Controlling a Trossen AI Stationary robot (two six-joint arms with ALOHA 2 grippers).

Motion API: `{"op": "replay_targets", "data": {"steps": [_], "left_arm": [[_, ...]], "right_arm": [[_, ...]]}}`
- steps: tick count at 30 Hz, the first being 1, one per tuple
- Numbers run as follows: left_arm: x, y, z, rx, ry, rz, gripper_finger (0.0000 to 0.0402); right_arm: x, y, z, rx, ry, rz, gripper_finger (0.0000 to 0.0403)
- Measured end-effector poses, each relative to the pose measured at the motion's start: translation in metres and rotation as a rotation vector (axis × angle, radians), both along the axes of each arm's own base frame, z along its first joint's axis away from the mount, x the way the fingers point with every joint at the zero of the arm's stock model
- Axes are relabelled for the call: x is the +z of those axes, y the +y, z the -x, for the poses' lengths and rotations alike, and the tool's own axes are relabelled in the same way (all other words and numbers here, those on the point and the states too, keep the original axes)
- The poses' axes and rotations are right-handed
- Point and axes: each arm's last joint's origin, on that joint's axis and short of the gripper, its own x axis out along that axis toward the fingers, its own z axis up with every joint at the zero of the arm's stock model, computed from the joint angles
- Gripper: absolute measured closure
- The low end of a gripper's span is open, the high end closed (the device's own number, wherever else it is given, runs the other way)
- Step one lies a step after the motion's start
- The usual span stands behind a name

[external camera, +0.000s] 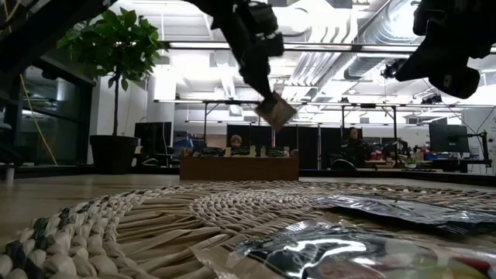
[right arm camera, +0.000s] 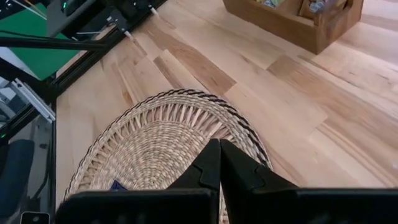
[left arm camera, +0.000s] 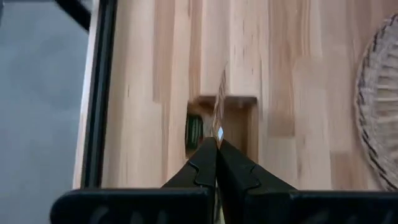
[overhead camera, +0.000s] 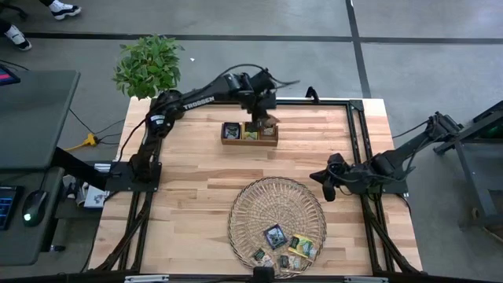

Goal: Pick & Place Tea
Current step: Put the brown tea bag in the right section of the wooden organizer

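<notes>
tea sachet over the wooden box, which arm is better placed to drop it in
Left: its pincer is shut on a tea sachet above the wooden box. The right pincer waits, shut, beside the woven tray.

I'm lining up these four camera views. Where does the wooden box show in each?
High view: wooden box at the table's far middle, under the left gripper.
Low view: centre, low brown wall beyond the woven tray.
Left wrist view: just past the shut jaws.
Right wrist view: upper right corner.
Shared landmark: the woven tray.
</notes>
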Motion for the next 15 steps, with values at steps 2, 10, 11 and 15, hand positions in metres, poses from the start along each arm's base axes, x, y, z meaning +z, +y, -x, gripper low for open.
{"op": "replay_targets", "data": {"steps": [2, 10, 11, 15], "left_arm": [[-0.008, 0.000, 0.000, 0.003, 0.053, -0.004, 0.0401], [-0.036, -0.001, -0.012, 0.006, 0.146, -0.019, 0.0401], [-0.037, -0.002, -0.016, 0.002, 0.132, -0.027, 0.0401], [-0.044, -0.003, -0.015, 0.007, 0.184, -0.025, 0.0401]], "right_arm": [[-0.002, 0.001, -0.001, -0.010, 0.009, -0.003, 0.0403], [-0.013, 0.005, -0.009, -0.038, 0.067, -0.034, 0.0403], [-0.015, 0.006, -0.010, -0.040, 0.076, -0.038, 0.0403], [-0.020, 0.009, -0.013, -0.042, 0.102, -0.046, 0.0403]]}}
